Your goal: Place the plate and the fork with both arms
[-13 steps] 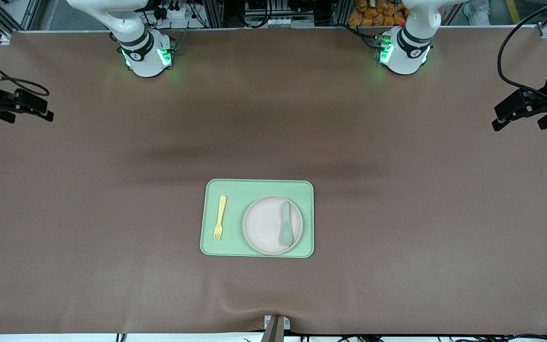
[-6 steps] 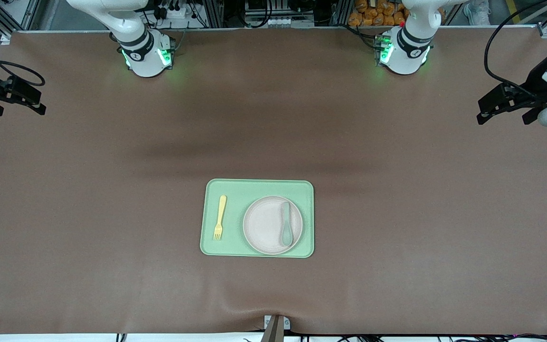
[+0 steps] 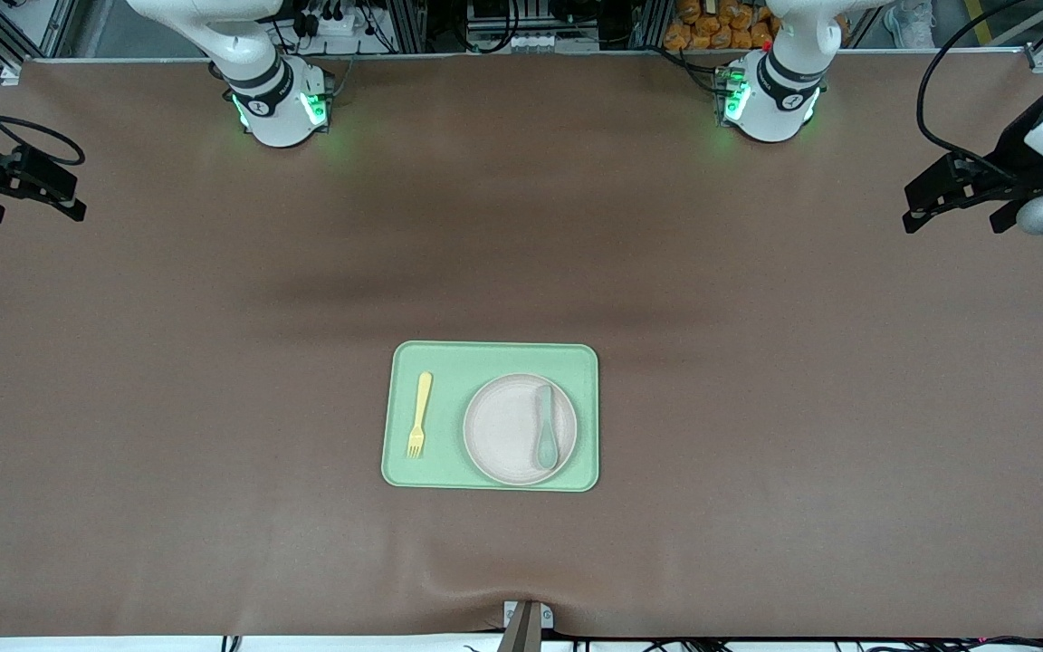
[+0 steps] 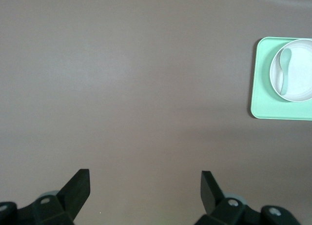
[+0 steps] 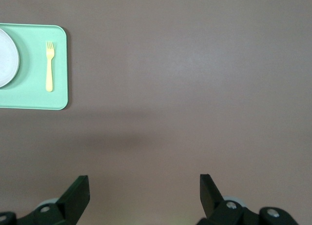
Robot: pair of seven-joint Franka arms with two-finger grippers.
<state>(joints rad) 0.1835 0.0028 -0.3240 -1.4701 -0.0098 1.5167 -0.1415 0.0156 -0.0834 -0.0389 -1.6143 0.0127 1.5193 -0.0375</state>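
Brown mat: covers whole table [image 3: 757, 407]; nothing on it but the tray set.
L gripper [image 3: 952, 199]: up in the air over the mat at the left arm's end of the table, well apart from the tray.
L fingers [image 4: 78, 188]: spread as wide as they go; nothing btwn them, touching nothing. Bare mat below in the left wrist view.
R gripper [image 3: 33, 195]: up over the mat at the right arm's end of the table, also well apart from the tray.
R fingers [image 5: 78, 193]: spread wide, empty, no contact w/ anything. Right wrist view shows plain mat underneath.
Tray [image 3: 485, 358]: light-green, rectangular, flat on the mat in the mid table, toward the front-camera edge.
Plate [image 3: 508, 426]: round, off-white speckled; sits on the tray, on the half toward the left arm's end.
Spoon [image 3: 545, 426]: grey-green; lies in the plate, bowl end nearer the front camera.
Fork [image 3: 419, 414]: pale-yellow plastic; lies on the tray beside the plate, toward the right arm's end, not touching it; tines point to the front camera.
Change vs 1 s ago: L gripper has shifted up in the front view and a bit inward from the table's end; more of the white wrist shows. R gripper has pulled up and outward, now partly cut by the view's edge.
Unchanged: tray, plate, spoon, fork in same spots; both sets of fingers just as wide.
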